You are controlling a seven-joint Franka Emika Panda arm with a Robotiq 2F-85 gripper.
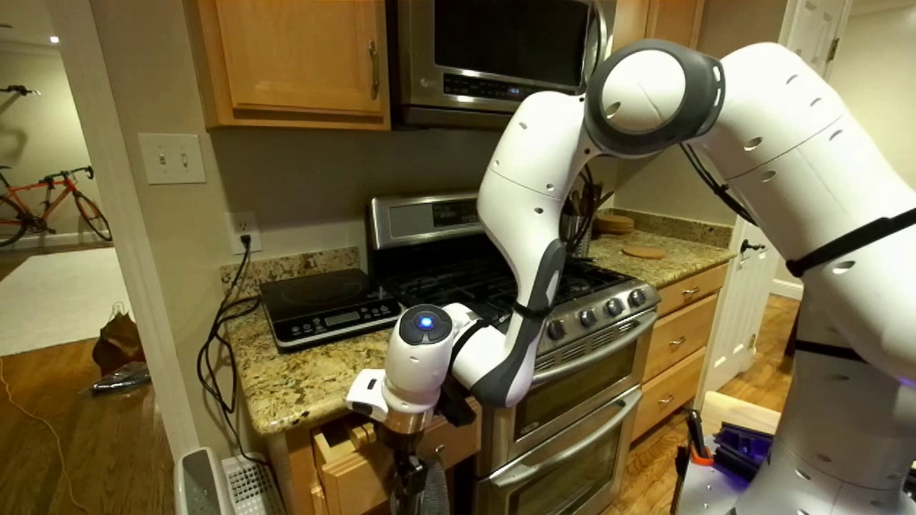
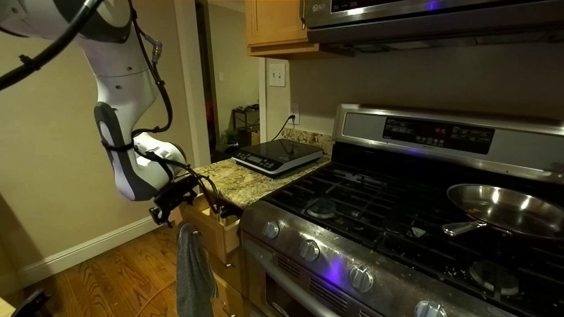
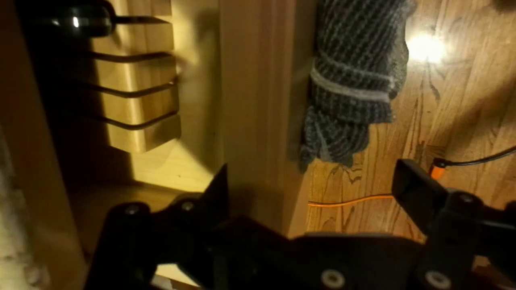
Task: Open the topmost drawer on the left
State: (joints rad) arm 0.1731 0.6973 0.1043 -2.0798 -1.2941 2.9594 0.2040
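The drawer has a light oak front and pale box sides, and it stands pulled out below the counter left of the oven. Its front also shows in an exterior view. In the wrist view the top edge of the drawer front runs between the fingers. My gripper is open, with one finger on the inner side of the front and one on the outer side. A wide gap lies between the outer finger and the front. The gripper also shows in an exterior view, partly hiding the front.
A dark grey towel hangs at the drawer front, close to the gripper. A slotted wooden block with a black handle lies inside the drawer. The granite counter with a black cooktop is above; the steel oven stands beside.
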